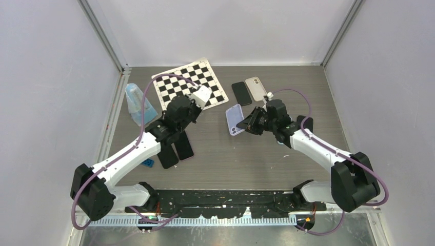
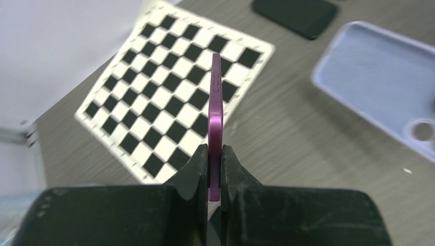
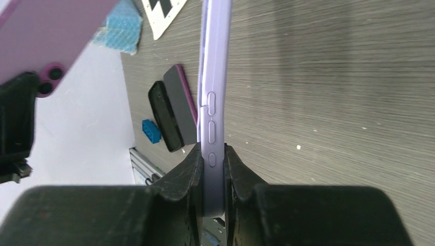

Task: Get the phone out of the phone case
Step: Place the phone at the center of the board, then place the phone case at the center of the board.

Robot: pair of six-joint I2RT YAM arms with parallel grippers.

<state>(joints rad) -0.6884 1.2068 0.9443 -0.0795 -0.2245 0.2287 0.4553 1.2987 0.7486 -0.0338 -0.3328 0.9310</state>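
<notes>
My left gripper (image 1: 191,107) (image 2: 216,148) is shut on a purple phone (image 2: 216,113), held edge-on above the table; the phone is hidden in the top view (image 1: 201,96). My right gripper (image 1: 250,122) (image 3: 212,148) is shut on the empty lavender phone case (image 3: 213,102) (image 1: 235,119), held tilted well above the table. Phone and case are apart, with a wide gap between them. The right wrist view shows the phone's back and camera lenses (image 3: 46,36) at top left. The left wrist view shows the case's open inside (image 2: 379,87) at right.
A checkerboard sheet (image 1: 190,84) lies at the back. A black phone (image 1: 241,93) and a beige one (image 1: 256,88) lie behind the right gripper. Two dark phones or cases (image 1: 174,151) and a small blue block (image 1: 148,163) lie near the left arm. A blue bag (image 1: 137,104) is at the left.
</notes>
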